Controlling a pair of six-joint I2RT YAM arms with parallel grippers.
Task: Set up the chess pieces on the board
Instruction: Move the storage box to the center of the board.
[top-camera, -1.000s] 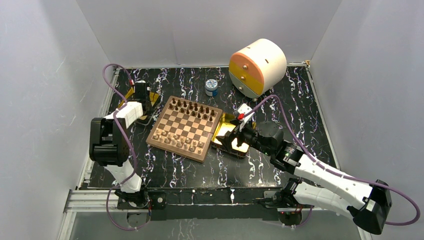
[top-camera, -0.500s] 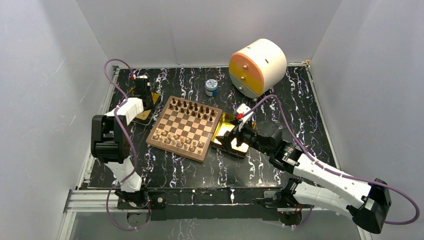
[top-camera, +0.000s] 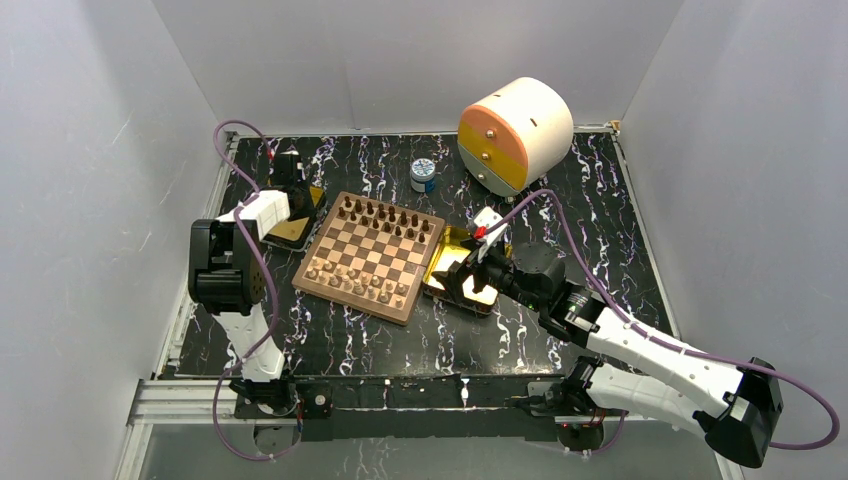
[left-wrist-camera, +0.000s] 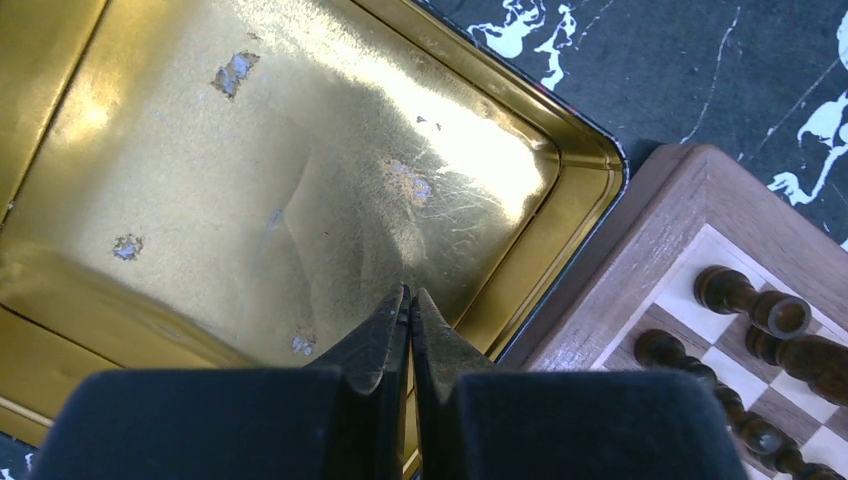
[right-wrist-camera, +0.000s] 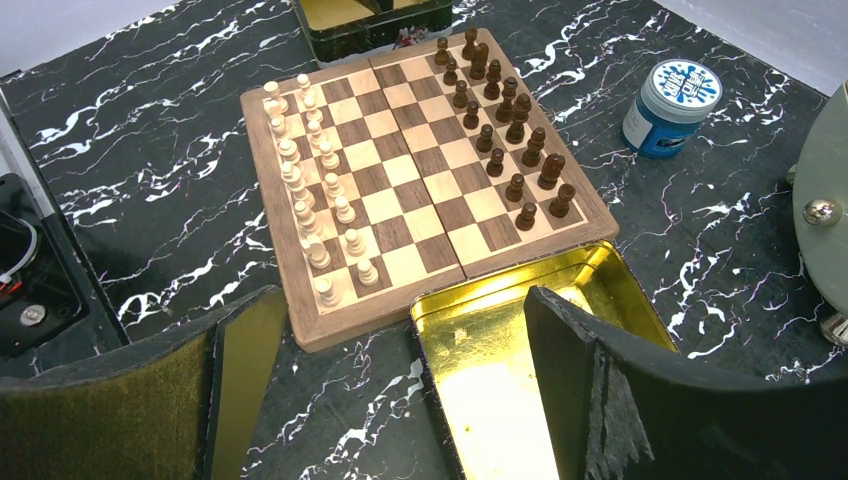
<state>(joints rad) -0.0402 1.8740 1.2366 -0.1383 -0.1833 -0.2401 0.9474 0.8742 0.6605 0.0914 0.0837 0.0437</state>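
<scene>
Board (top-camera: 372, 250) sits mid-table in the overhead view, with dark pieces (top-camera: 388, 214) ranked along its far side and pale pieces (top-camera: 345, 280) along the near side. From the left wrist, the left gripper (left-wrist-camera: 409, 293) is pinched together on nothing above a gold tray (left-wrist-camera: 250, 200). From the right wrist, the right gripper (right-wrist-camera: 400, 300) gapes wide over the other tray (right-wrist-camera: 500, 400).

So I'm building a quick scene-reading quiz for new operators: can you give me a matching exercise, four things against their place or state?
Things:
1. dark chess pieces
2. blue-lidded jar
3. left gripper
4. right gripper

Places or states:
A. open, over the right-hand gold tray
B. in two rows at one end of the board
C. shut, over the left-hand gold tray
D. on the table, off the board

Pairs: 1-B, 2-D, 3-C, 4-A
</scene>
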